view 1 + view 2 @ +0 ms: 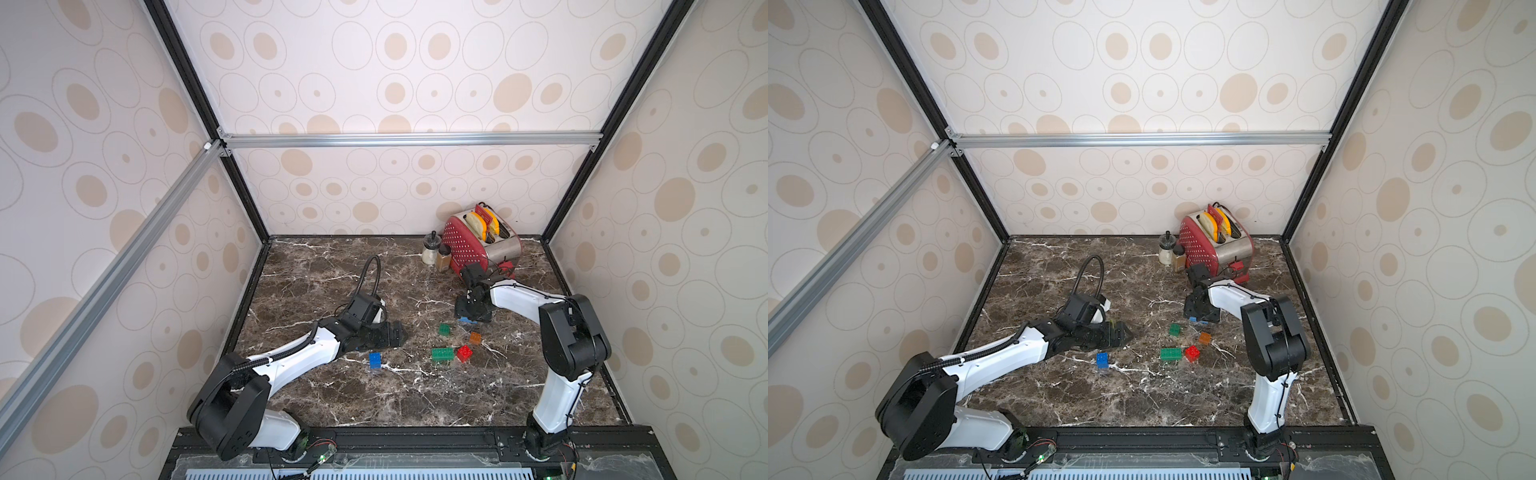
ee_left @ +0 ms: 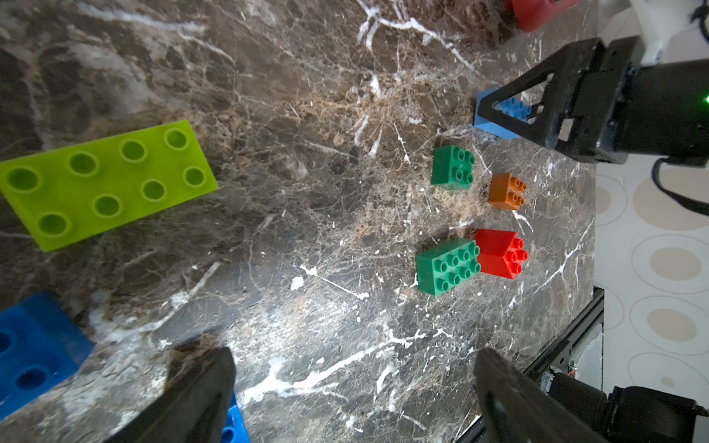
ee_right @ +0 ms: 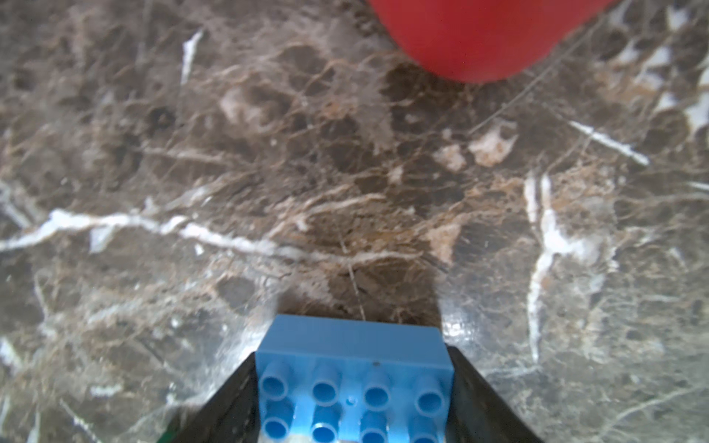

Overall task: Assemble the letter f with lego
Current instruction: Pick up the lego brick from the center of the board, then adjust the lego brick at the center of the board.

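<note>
My right gripper is shut on a light blue oblong lego brick, which stands studs-up on the marble, one finger at each short end. In front of it lie a dark green square brick, an orange brick, a dark green oblong brick touching a red brick, and a blue brick. My left gripper stands open over bare marble. The left wrist view also shows a lime green plate and a blue brick.
A red toaster with two small jars beside it stands at the back right, just behind my right arm. Patterned walls close in the marble table on three sides, with a black rail along the front.
</note>
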Tool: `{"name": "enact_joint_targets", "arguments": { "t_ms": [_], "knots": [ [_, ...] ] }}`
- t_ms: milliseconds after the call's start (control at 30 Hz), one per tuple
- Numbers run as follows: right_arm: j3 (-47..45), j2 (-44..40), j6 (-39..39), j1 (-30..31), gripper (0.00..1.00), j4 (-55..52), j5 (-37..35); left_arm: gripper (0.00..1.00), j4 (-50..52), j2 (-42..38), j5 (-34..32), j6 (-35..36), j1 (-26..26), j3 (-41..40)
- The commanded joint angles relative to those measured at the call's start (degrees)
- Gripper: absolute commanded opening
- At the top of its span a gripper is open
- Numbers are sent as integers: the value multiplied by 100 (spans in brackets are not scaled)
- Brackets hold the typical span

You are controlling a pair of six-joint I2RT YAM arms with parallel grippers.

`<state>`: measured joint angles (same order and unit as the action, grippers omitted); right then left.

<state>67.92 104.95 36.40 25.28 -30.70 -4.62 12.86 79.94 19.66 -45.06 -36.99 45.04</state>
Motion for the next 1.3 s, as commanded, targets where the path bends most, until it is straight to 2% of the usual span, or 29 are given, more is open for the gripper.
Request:
{"name": "enact_joint_targets", "arguments": {
  "t_ms": [0, 133, 300, 433, 567, 700, 767, 867, 1100, 1267],
  "knots": [
    [-115, -677, -534, 111, 69, -153, 34, 99, -17, 48, 223, -8, -36, 118],
    [-279, -1269, -796, 141, 68, -406, 211, 99, 42, 115, 269, 63, -334, 290],
    [-423, -2082, -864, 72, 70, -962, -4, 99, -518, 433, 473, -319, -1173, 461],
    [-523, -2650, -873, -327, 71, -1373, -83, 99, -1529, 746, 620, -964, -1677, 427],
    [-812, -3079, -867, -1036, 71, -1368, 411, 99, -2372, 1151, 679, -1552, -2026, 540],
    [-819, -3272, -913, -1514, 71, -1425, 570, 99, -3400, 1759, 609, -2561, -2248, 548],
    [-822, -3339, -946, -1677, 71, -1438, 720, 99, -4276, 2118, 502, -3152, -2356, 477],
    [-797, -3415, -1005, -1900, 71, -1483, 895, 99, -4950, 2594, 311, -3690, -2532, 642],
    [-869, -3668, -1086, -2194, 71, -1527, 1063, 99, -4886, 3065, -303, -4014, -2854, 1025],
    [-1053, -3700, -1068, -2290, 71, -1404, 1233, 99, -5209, 3327, -348, -4167, -2856, 1157]
  ]
}}
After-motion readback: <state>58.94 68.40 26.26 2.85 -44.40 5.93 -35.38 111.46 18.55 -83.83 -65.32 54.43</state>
